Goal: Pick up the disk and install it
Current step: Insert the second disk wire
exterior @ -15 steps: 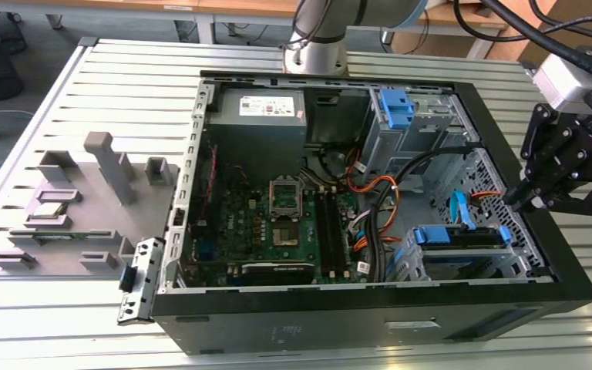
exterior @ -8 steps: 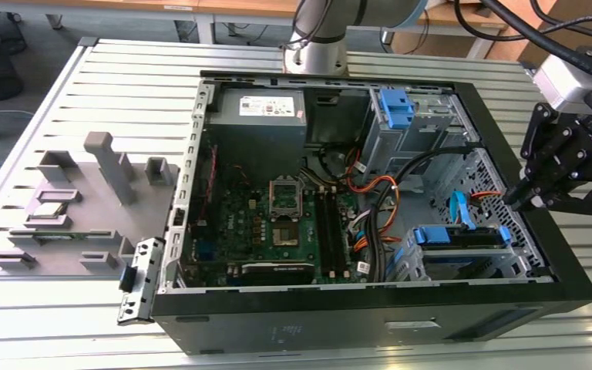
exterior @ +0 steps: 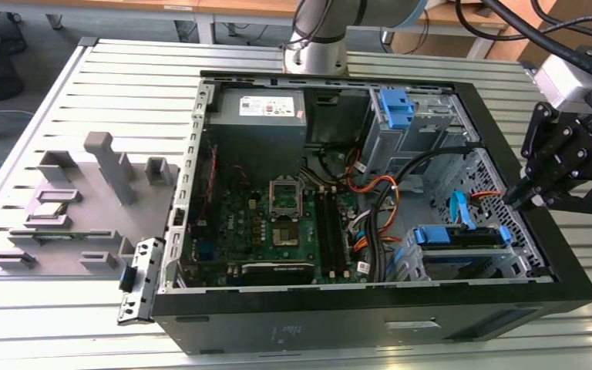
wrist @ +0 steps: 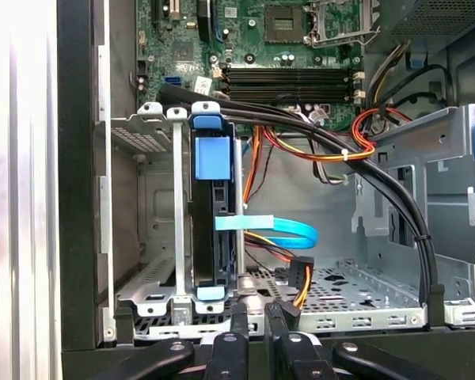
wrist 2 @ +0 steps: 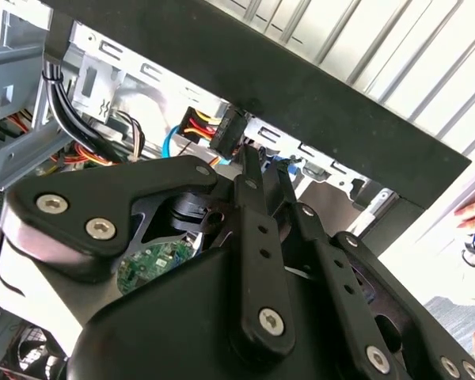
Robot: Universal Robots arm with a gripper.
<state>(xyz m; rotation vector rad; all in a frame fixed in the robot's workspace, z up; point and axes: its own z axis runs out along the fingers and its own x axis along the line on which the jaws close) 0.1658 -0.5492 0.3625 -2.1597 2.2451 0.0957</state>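
— What's closest to us?

— The black computer case, lying on its side with the panel off, on the ribbed metal table. Just inside its near wall, toward the exterior view's right, sits a metal drive cage, and the disk is already in it, standing on edge in its blue caddy. In the first wrist view the disk shows as a dark slab between the cage's metal rails, blue tabs at both ends.

— And the end effector?

— It hangs over the case's right-hand edge, in the exterior view, beside that cage. In the first wrist view its two black fingertips sit close together with only a narrow gap between them, and nothing is caught there. They're near the foot of the disk, not touching it. The second wrist view gives the same: fingers almost together, empty, pointing at a black plug with red and yellow wires.

— What else is near the disk?

— A flat blue cable curls out from its side, and a thick bundle of black cables arches over the open bay next to it.

— Further in?

— The green motherboard across the case floor, then a grey power supply in the far corner and a second blue bracket in the upper cage. On the exterior view's left, grey plastic fixtures stand on the table. The arm's base rises behind the case.
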